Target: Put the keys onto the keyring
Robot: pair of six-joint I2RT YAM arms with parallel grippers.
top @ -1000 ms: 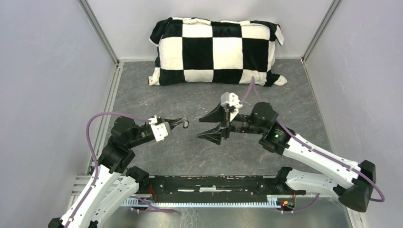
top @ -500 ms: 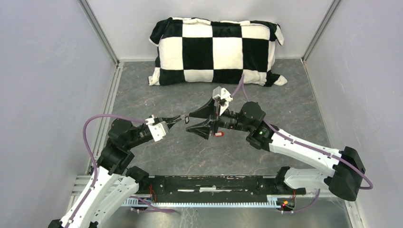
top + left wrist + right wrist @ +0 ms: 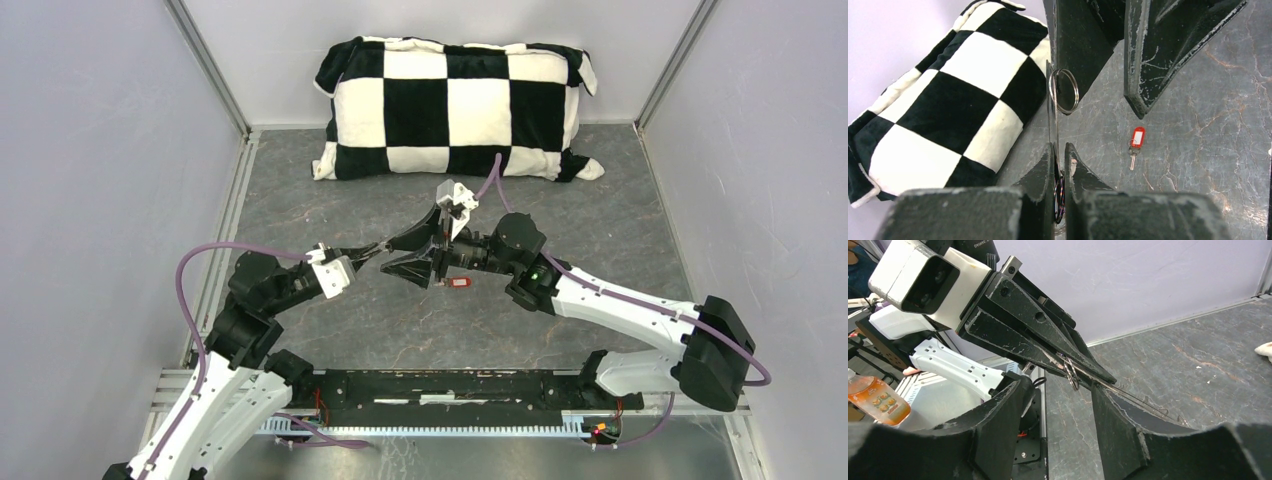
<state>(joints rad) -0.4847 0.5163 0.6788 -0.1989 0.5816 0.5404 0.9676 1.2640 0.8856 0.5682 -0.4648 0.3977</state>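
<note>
One red key (image 3: pixel 1136 139) lies on the grey table (image 3: pixel 1208 150), apart from the wire keyring (image 3: pixel 1051 107) pinched edge-on by the left gripper (image 3: pixel 1059 150), jaws near shut; no black key shows. The right gripper (image 3: pixel 1058 387), open and empty, straddles that tip. Threading looks unstarted: next it must likely drop, pick the key, and meet the wire.

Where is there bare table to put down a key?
Bare: the table between the pillow and the right arm, and the near strip before the red key. Crowded: the middle, where the right gripper flanks the left gripper, shut on the keyring.
</note>
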